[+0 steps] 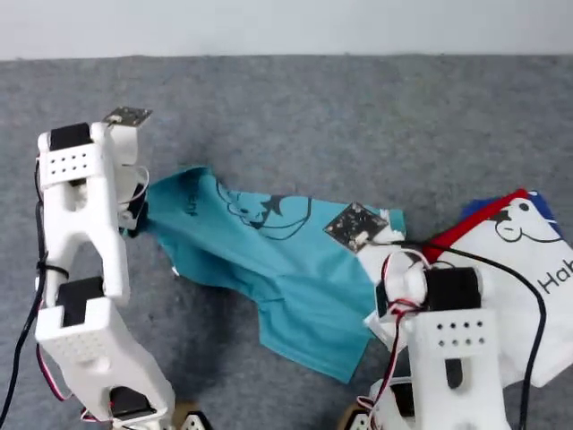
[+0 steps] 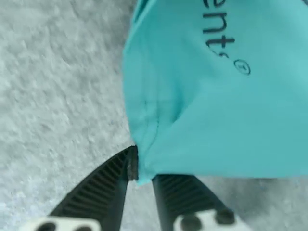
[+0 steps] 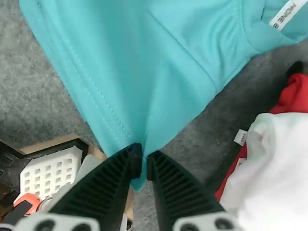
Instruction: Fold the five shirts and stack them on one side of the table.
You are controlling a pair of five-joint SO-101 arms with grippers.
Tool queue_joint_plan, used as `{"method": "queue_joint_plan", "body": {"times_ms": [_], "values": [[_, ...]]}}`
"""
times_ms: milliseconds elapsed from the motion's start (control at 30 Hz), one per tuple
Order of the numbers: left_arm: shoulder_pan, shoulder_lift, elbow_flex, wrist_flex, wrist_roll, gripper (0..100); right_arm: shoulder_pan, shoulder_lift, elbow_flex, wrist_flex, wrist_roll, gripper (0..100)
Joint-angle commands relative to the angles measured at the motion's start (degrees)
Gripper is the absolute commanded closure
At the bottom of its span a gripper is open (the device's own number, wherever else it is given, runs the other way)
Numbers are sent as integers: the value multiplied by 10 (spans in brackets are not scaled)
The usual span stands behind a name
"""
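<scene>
Closest to me, the right claw [image 3: 143, 161] is pinched tight on a stitched edge of the teal shirt [image 1: 269, 260], with the cloth bunched between its ribbed fingers and no gap showing. A little further along on the other side, the left claw [image 2: 143, 172] is shut just as tight on a corner of the same shirt, right where the hem doubles over.

The shirt runs slantwise across the middle of the table [image 1: 358, 116] between the two arms. It is rumpled and folded over itself, not spread flat.

I'd judge it light, thin and thoroughly limp. It will sag and slide wherever it isn't held, and a pinch in the middle would only gather up a wad. The hems, seams and corners, where the fabric is doubled, look like the safest places to grip, and two well-spaced corners should draw it out flat.

It is a plain bright teal with a dark line drawing [image 1: 264, 213] and some lettering on one face. A small white label [image 3: 284, 14] sits at the collar.

Off to the right lies a loose heap, a white shirt [image 1: 528, 296] with a red one [image 1: 470, 228] under it, just beside the teal one. None of it is folded yet.
</scene>
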Motion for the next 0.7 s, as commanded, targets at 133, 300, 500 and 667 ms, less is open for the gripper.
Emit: {"method": "queue_joint_plan", "body": {"times_ms": [133,300,500,667], "values": [[-29,-56,22,12,-9,987,-12,-15,1,22,3,989],[-34,-57,22,12,-5,987,-11,-16,-33,18,-21,989],[-33,-117,22,12,-4,987,-10,-15,-142,16,-43,989],[-31,-242,22,11,-4,987,-10,-15,-220,-25,-70,989]]}}
